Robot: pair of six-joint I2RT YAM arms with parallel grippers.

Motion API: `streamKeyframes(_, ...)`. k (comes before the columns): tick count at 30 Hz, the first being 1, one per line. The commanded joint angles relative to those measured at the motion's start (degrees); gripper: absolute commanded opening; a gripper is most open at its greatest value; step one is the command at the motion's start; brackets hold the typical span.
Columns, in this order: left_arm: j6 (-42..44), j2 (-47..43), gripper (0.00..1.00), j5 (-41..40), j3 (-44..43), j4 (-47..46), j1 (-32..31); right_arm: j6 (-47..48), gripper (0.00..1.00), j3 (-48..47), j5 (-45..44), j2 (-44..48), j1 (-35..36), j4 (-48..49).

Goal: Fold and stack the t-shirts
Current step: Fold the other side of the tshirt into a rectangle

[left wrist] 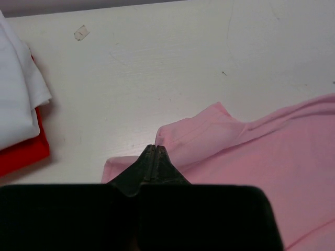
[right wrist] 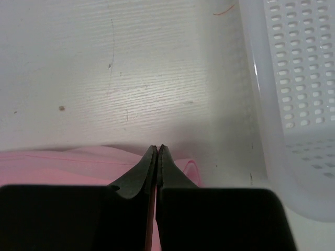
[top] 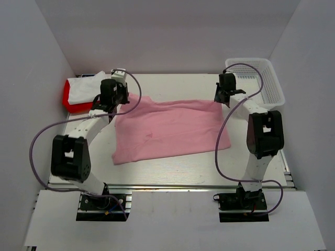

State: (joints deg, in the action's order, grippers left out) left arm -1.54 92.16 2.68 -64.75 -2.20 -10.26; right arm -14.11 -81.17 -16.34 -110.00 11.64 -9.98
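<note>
A light pink t-shirt (top: 172, 128) lies spread flat in the middle of the table. My left gripper (top: 121, 100) is shut on its far left corner, where the cloth bunches around the tips (left wrist: 154, 147). My right gripper (top: 221, 99) is shut on its far right corner, with pink cloth (right wrist: 63, 164) pinched between the tips (right wrist: 158, 147). A folded white t-shirt (top: 86, 89) lies on a folded bright red one (top: 73, 103) at the far left. Both also show in the left wrist view, white (left wrist: 15, 99) over red (left wrist: 23, 154).
A white plastic mesh basket (top: 267, 86) stands at the far right, close beside my right gripper; its wall (right wrist: 298, 104) fills the right of the right wrist view. White walls enclose the table on three sides.
</note>
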Motion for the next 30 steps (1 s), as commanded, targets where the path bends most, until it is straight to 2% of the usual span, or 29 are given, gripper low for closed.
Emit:
streamKeyframes(1,-2.4,-8.5,0.00,2.4,5.3,-1.7,-0.2,-0.4,0.00,2.3,-0.1,5.8,-0.1,2.1)
streamKeyframes(10,-12.9,-25.8,0.00,7.1,24.3,0.7,-0.2,-1.6,0.00,13.3,1.0,15.3,-0.3,2.9)
streamKeyframes(18,-20.4,-45.1,0.00,8.7,38.2,8.9,-0.2,-2.3,0.00,19.4,1.1,20.1,-0.3,2.4)
streamKeyframes(22,-24.5,-50.3,0.00,11.4,46.0,9.5,-0.2,-2.6,0.00,20.6,0.3,20.9,-0.2,0.7)
streamKeyframes(30,-28.1,-56.0,0.00,14.4,51.8,15.5,-0.7,-4.3,0.00,25.5,0.8,22.0,-0.1,0.9)
